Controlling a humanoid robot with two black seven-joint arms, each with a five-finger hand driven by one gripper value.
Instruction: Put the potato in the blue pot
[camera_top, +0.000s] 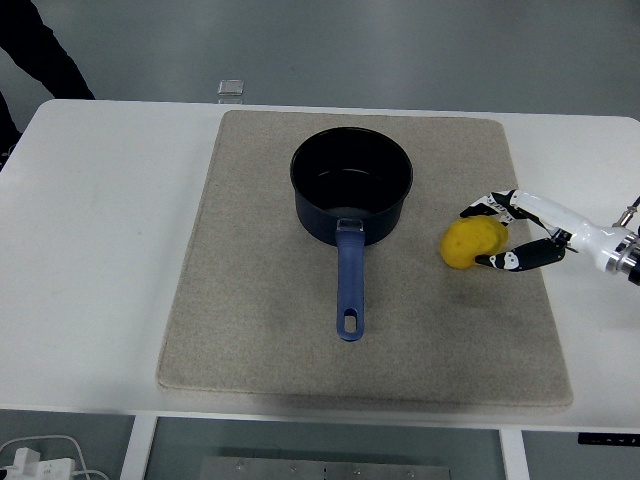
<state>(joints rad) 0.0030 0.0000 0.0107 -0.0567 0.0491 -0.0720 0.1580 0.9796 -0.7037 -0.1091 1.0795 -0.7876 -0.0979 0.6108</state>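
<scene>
Nearest the table's front edge runs the lower border of the beige mat (250, 340), which covers most of the middle of the white table (90, 260). Taking the blue pot (351, 195) as the marker, its blue handle (349, 285) points straight toward the near edge, the hanging hole at the tip being the part of it closest to the front. The pot itself stands upright on the mat, its dark inside showing nothing in it. To the right of the pot and a little nearer than its bowl is the yellow potato (473, 243), held by the right hand and just lifting off the mat, close to the pot but not touching it. The right hand (520, 235) comes in from the right edge and is cupped around the potato's right side: one finger curves over its far upper edge and another hooks in under its near lower edge, both tips at or against the skin, so the hand is partly closed about the potato, and the potato is starting to rise with it. Beyond the pot, past the mat's far edge, a small clear object (231, 89) sits at the back of the table. At the far left corner a person's dark sleeve (40, 50) shows.
</scene>
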